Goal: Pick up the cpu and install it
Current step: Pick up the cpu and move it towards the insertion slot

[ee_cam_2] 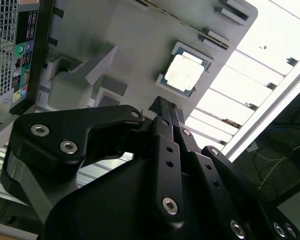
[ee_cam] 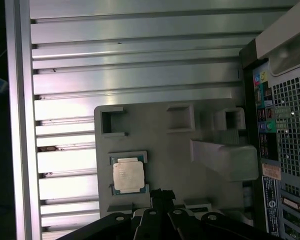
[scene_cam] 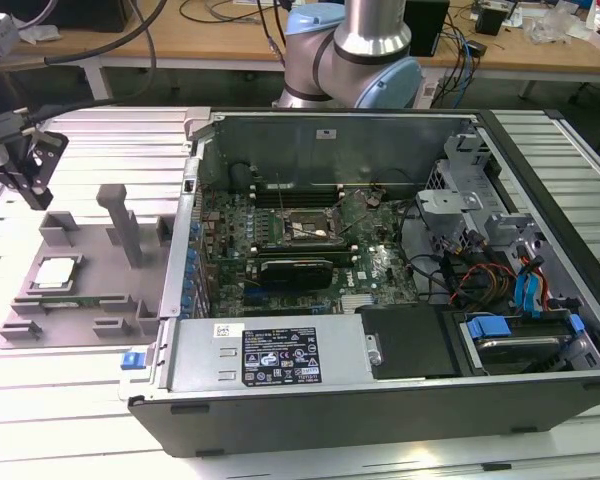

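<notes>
Cpu (scene_cam: 55, 272) lies flat in a recess of the grey holder (scene_cam: 102, 278) on the desk (scene_cam: 70, 400), beside the open computer case (scene_cam: 380, 400). The hand (ee_cam_2: 162, 102) hovers above, closed and empty.

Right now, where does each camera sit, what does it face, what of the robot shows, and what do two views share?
Exterior view: off-arm, looking down into the open computer case; arm behind, gripper at the exterior view's left.
First wrist view: on the wrist, looking down past the gripper at the cpu in its grey holder.
Second wrist view: on the wrist, slanting over the gripper's links toward the same cpu.
Shared: both wrist views show cpu, holder, case's rear.
</notes>
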